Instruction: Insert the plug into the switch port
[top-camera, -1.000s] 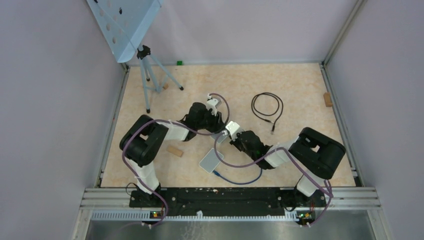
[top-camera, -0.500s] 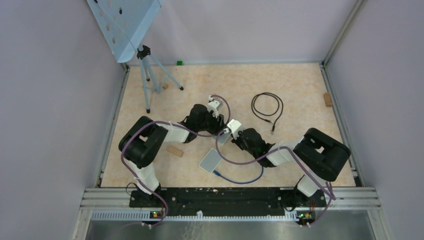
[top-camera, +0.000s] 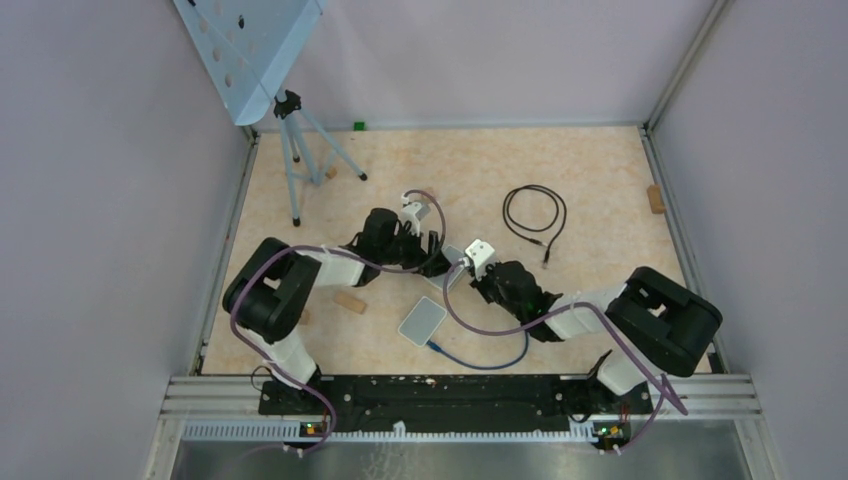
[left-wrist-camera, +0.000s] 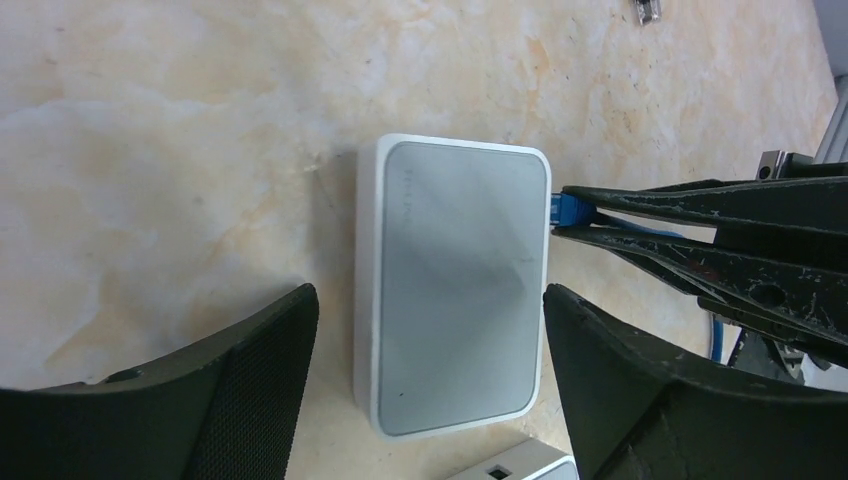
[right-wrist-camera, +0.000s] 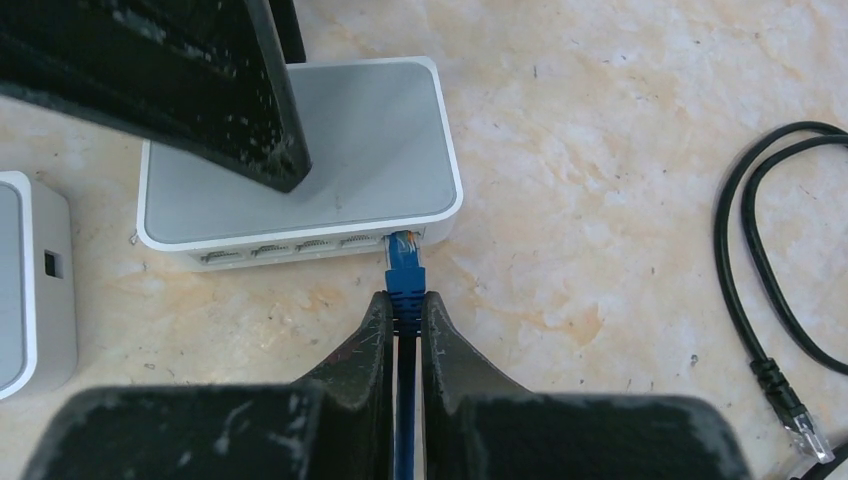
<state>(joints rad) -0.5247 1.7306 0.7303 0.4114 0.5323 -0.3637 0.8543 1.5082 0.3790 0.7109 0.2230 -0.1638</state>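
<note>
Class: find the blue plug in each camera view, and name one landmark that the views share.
Top external: hidden beneath the right gripper, mid-table.
Left wrist: blue plug right of centre, at the switch's right edge.
Right wrist: centre, at the switch's front face.
Shared landmark: the switch.

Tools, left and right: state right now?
Left tool: open, straddling the switch, not gripping it.
Right tool: closed on the plug.

Blue plug (right-wrist-camera: 405, 268), white-grey switch (right-wrist-camera: 375, 150), beige marbled table (right-wrist-camera: 600, 200).
</note>
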